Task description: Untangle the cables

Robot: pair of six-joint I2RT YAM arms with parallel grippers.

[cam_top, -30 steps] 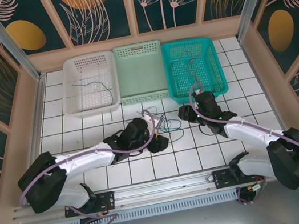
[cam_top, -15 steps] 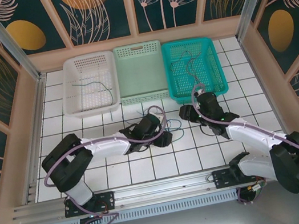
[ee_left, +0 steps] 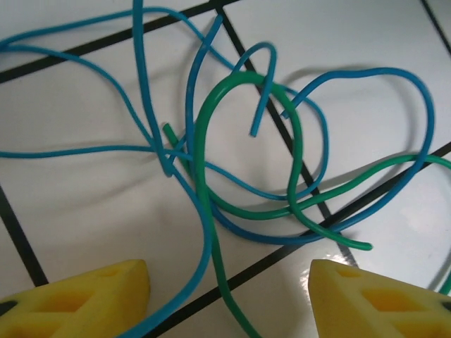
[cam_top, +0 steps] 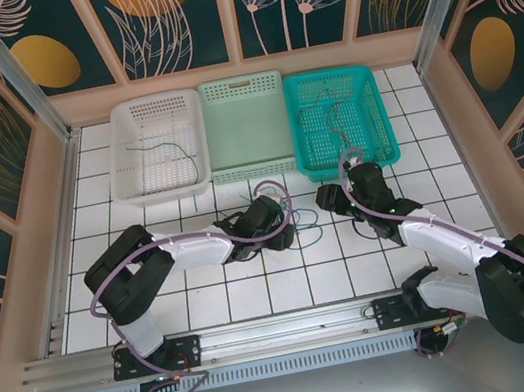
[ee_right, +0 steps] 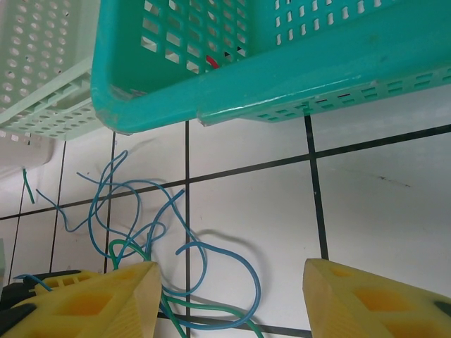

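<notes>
Note: your left hand [ee_left: 229, 299], fingers spread, has the blue and green cables [ee_left: 239, 176] looped over the tiles between its fingers and straight ahead, so any forward pass meets wire. Your right hand [ee_right: 229, 303], also spread, has bare desk [ee_right: 373, 204] ahead on its right and cable loops on its left, with the teal basket [ee_right: 282, 77] wall closing the far side just beyond. From above, the white basket [cam_top: 162, 190] and mint basket [cam_top: 253, 170] wall off the rest of the far edge.

Robotics lab cell: two arms [cam_top: 183, 254] bolted to aluminium rail [cam_top: 286, 330], white-tiled table [cam_top: 111, 204], floral-printed panel walls [cam_top: 175, 18] all round.
</notes>
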